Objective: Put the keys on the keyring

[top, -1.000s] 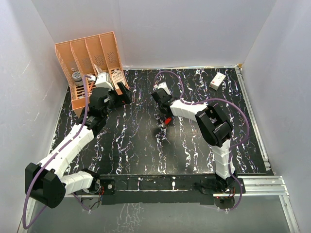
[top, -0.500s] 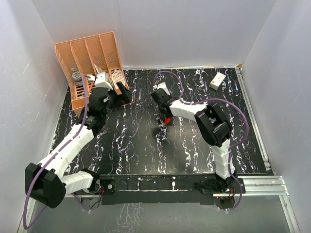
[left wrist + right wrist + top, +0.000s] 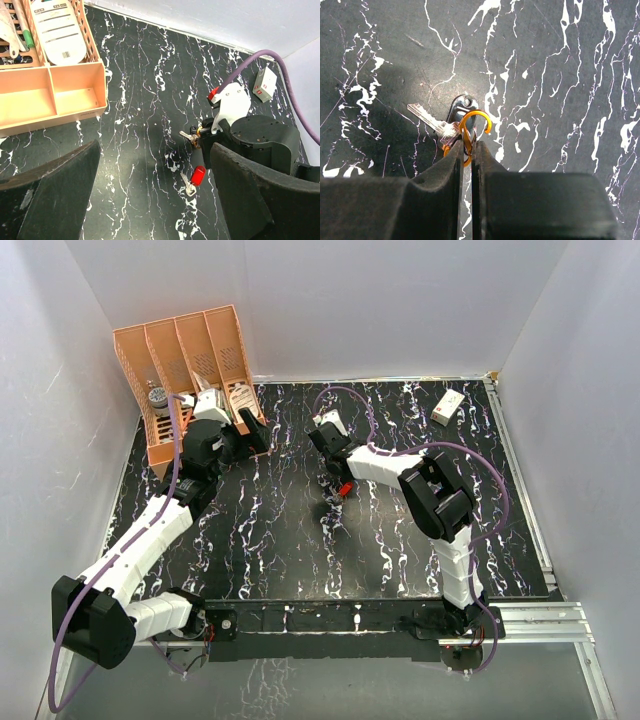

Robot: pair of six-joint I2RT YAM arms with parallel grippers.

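Note:
My right gripper (image 3: 466, 147) is shut on the orange-gold keyring (image 3: 476, 120), held just above the black table. The plain silver key (image 3: 426, 116) hangs on the ring's lower loop and sticks out to the left. The left wrist view shows this key (image 3: 186, 135) at the right gripper's tip. The red-headed key (image 3: 198, 174) lies loose on the table just in front of it; it also shows in the top view (image 3: 345, 488). My left gripper (image 3: 155, 200) is open and empty, held above the table and looking down at both keys.
An orange desk organizer (image 3: 190, 365) with pens and small items stands at the back left, close to my left wrist. A small white box (image 3: 447, 406) lies at the back right. A purple cable (image 3: 250, 62) arcs over the right arm.
The right wrist has shifted very slightly to the left with the keyring in it. The left arm and the red-headed key have not moved.

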